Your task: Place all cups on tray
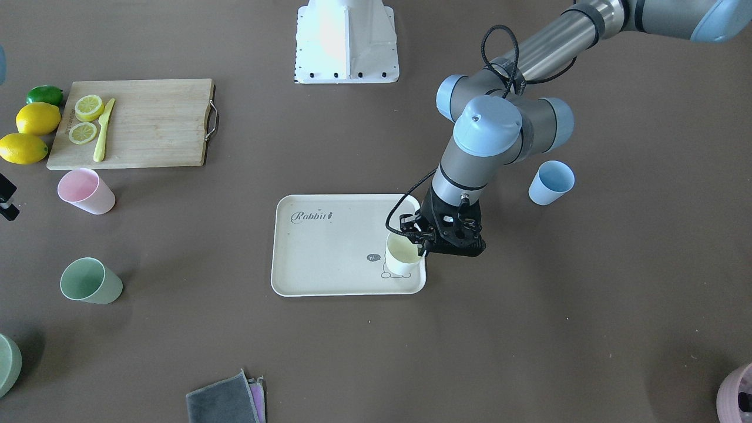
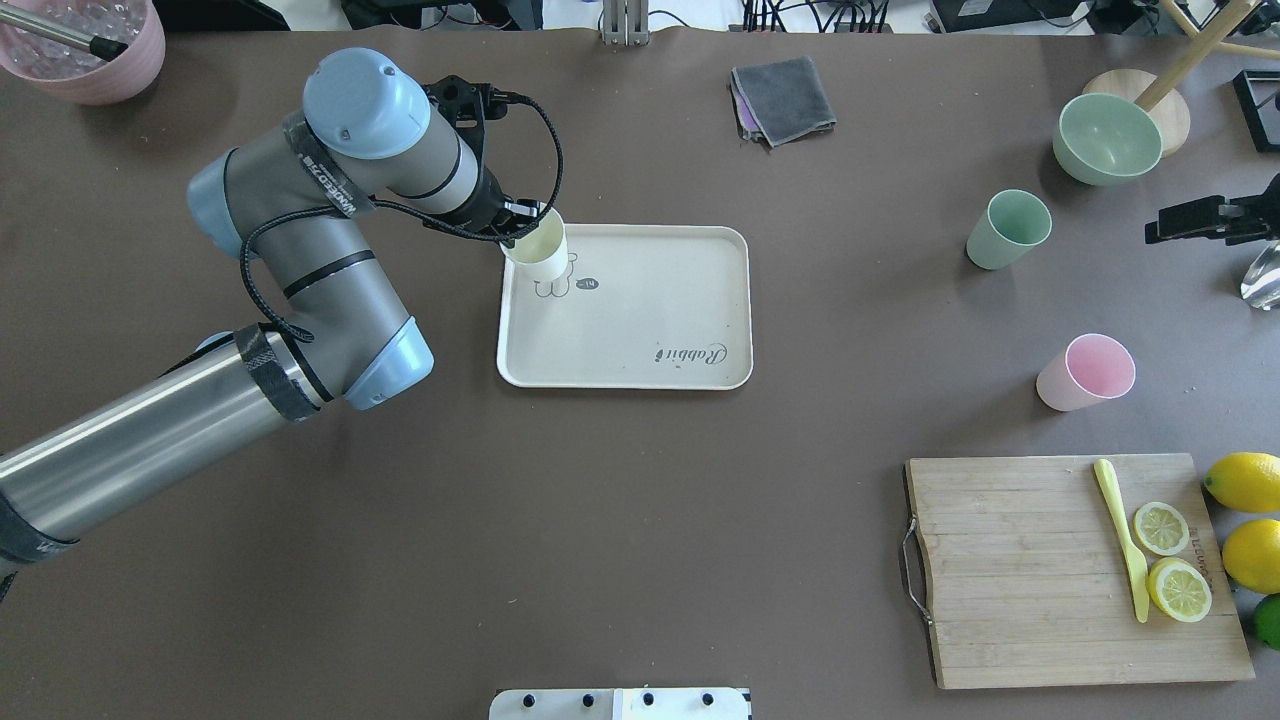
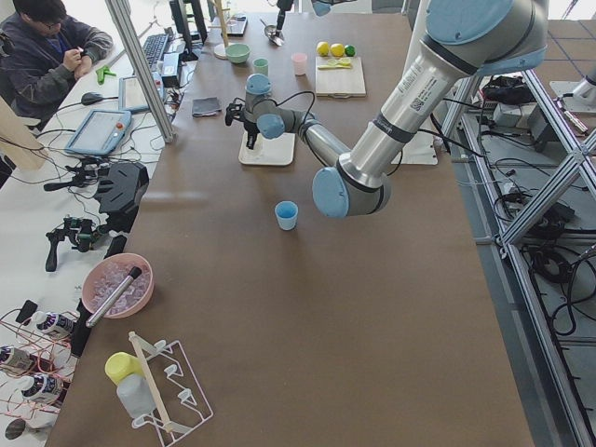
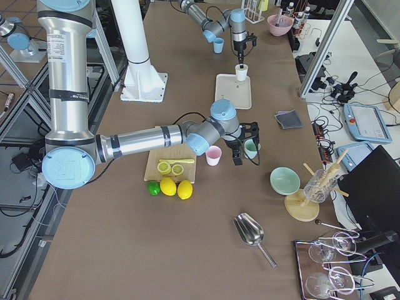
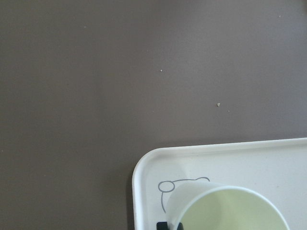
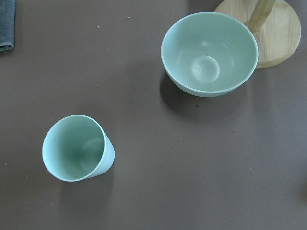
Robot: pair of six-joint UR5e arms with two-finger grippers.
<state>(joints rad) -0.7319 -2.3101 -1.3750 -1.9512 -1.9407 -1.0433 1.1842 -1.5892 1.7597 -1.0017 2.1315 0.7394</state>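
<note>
The cream-yellow cup (image 1: 402,258) stands at the tray's (image 1: 329,258) corner over the rabbit drawing, and my left gripper (image 1: 418,242) is shut on its rim. In the left wrist view the cup (image 5: 230,211) fills the bottom edge. On the bare table are the blue cup (image 1: 551,182), the pink cup (image 2: 1086,372) and the green cup (image 2: 1008,230). My right gripper (image 2: 1200,220) hangs high over bare table beside the green cup (image 6: 76,147), its fingers apart and holding nothing.
A wooden cutting board (image 2: 1020,570) with lemon slices and a yellow knife lies near the pink cup, whole lemons beside it. A green bowl (image 2: 1107,138) and a wooden stand are beyond the green cup. A grey cloth (image 2: 782,98) and a pink pot (image 2: 85,50) sit at the far edge.
</note>
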